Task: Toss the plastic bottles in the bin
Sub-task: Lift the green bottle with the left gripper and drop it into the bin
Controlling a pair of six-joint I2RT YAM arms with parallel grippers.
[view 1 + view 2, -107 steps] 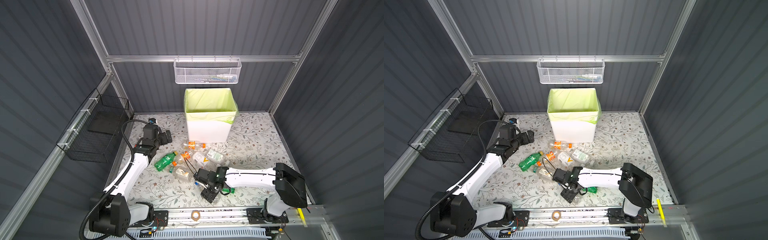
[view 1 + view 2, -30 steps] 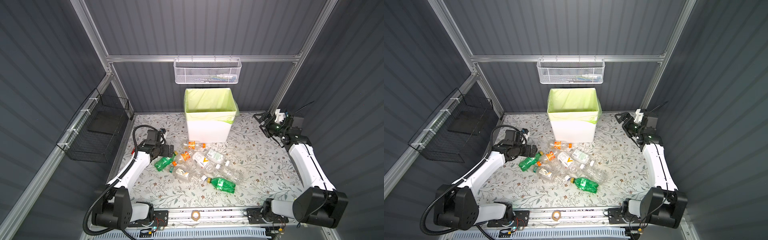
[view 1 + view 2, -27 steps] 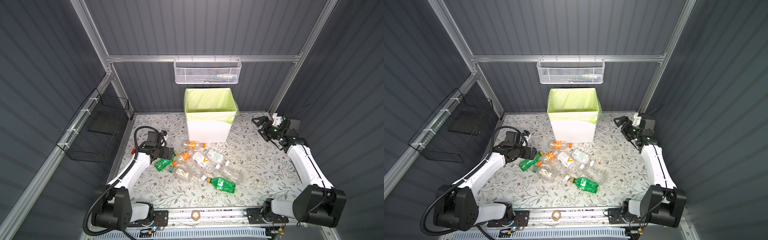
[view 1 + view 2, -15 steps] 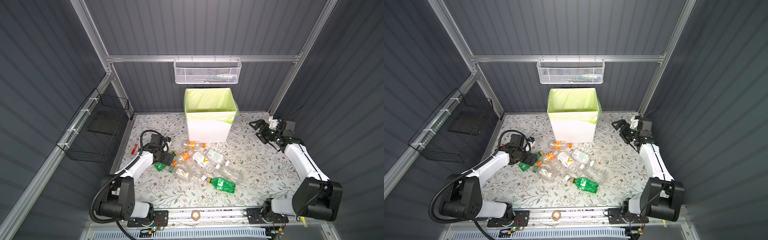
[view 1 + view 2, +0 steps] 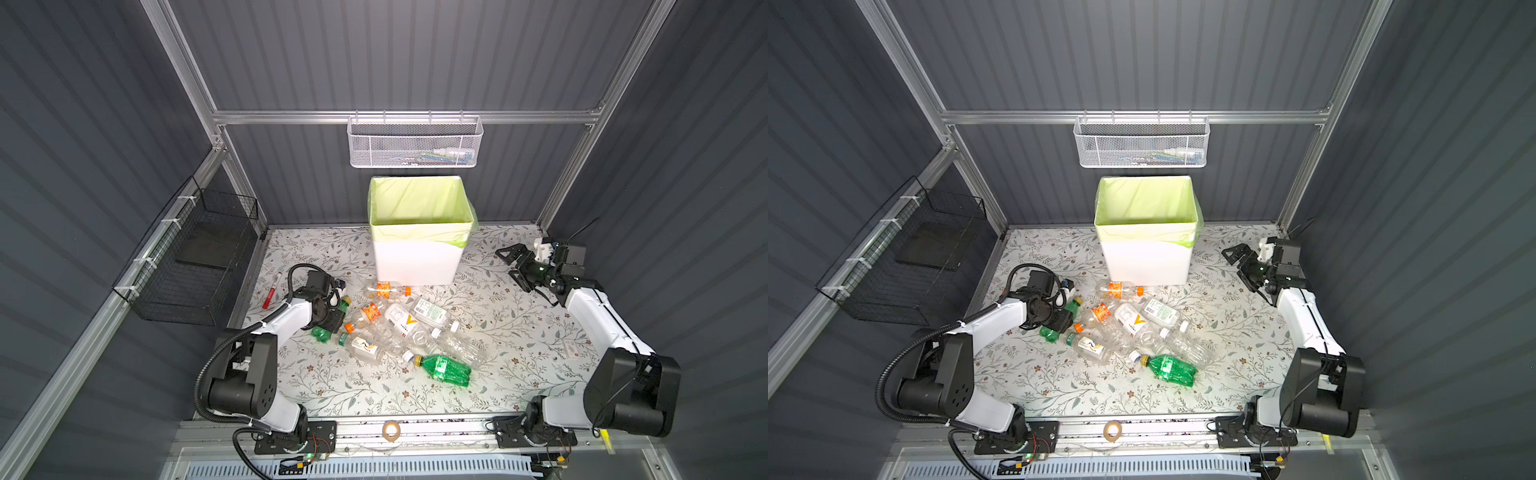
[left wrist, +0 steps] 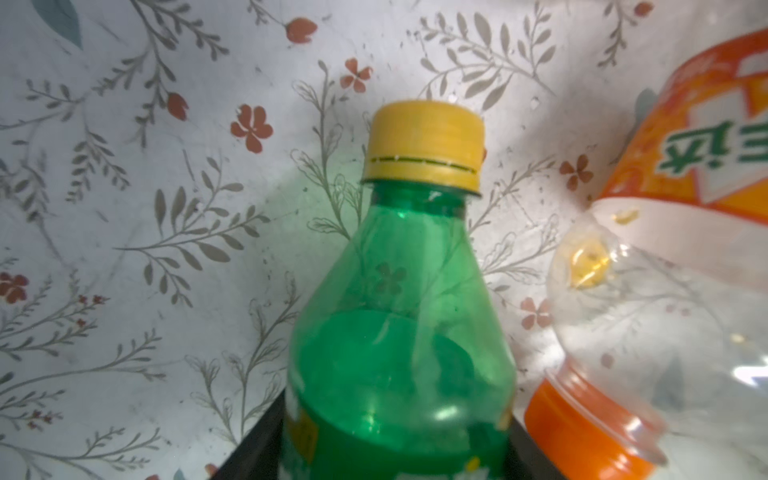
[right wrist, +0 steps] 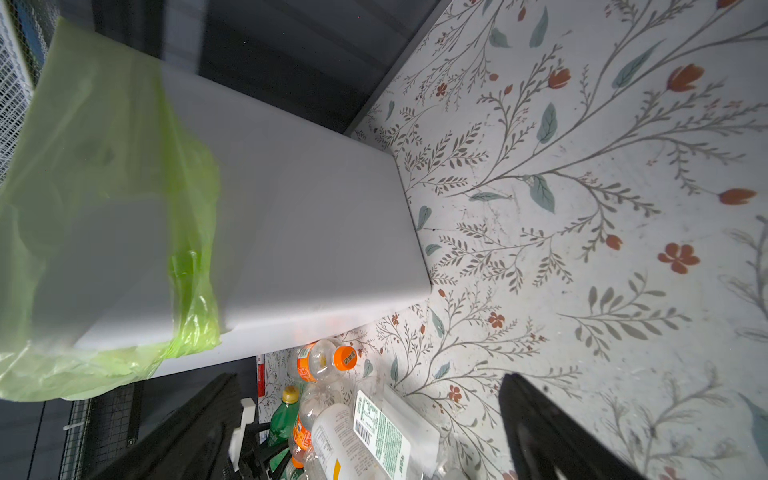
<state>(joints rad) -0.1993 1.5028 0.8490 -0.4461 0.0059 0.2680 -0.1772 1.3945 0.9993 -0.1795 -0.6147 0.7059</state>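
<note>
Several plastic bottles lie in a heap on the flowered table in front of the bin, which is white with a pale green bag. At the heap's left edge lies a green bottle with a yellow cap. My left gripper is shut on its body, one black finger on each side. A second green bottle lies near the front. My right gripper hangs open and empty to the right of the bin.
A red-and-white marker lies by the table's left edge. An orange-labelled bottle lies close to the held one's side. A white mesh basket hangs above the bin and a black wire basket on the left wall. A tape roll sits on the front rail.
My left gripper came down over the green bottle and closed on it. The right gripper drifted left and lower beside the bin, still open.
</note>
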